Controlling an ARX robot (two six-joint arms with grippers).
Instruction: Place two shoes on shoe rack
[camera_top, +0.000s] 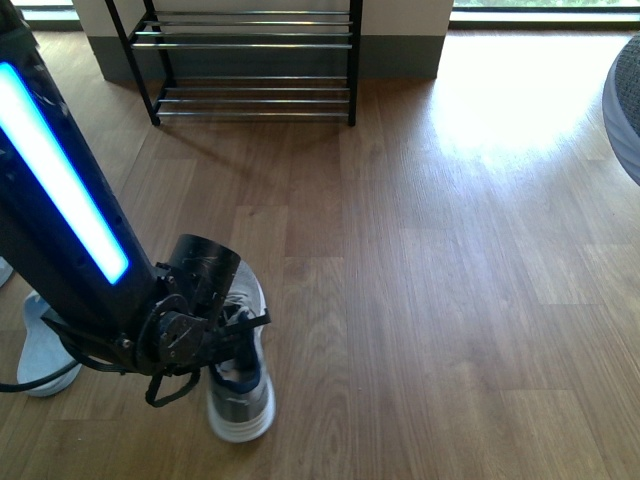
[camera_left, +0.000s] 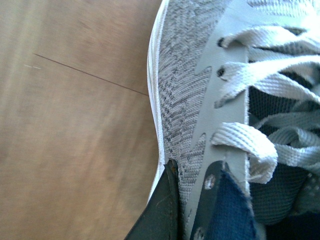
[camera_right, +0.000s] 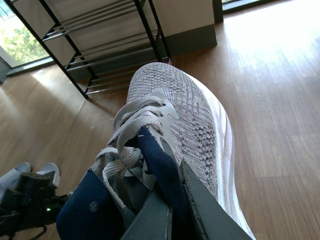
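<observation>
My left gripper (camera_top: 222, 340) is shut on a grey sneaker (camera_top: 240, 400) at the lower left, low by the wooden floor. In the left wrist view its fingers (camera_left: 167, 200) clamp that sneaker's (camera_left: 185, 85) knit side wall beside the white laces. My right gripper (camera_right: 172, 192) is shut on the navy collar of the other grey sneaker (camera_right: 185, 110), which is held off the floor with its toe toward the shoe rack (camera_right: 107, 47). The right arm is outside the front view. The black shoe rack (camera_top: 250, 45) with chrome bars stands at the far wall, with no shoes on the tiers that show.
A pale blue slide (camera_top: 40, 350) lies on the floor left of my left arm; the slides (camera_right: 30, 172) also show in the right wrist view. A grey rounded object (camera_top: 625, 100) juts in at the right edge. Wooden floor (camera_top: 430, 250) stretches from me to the rack.
</observation>
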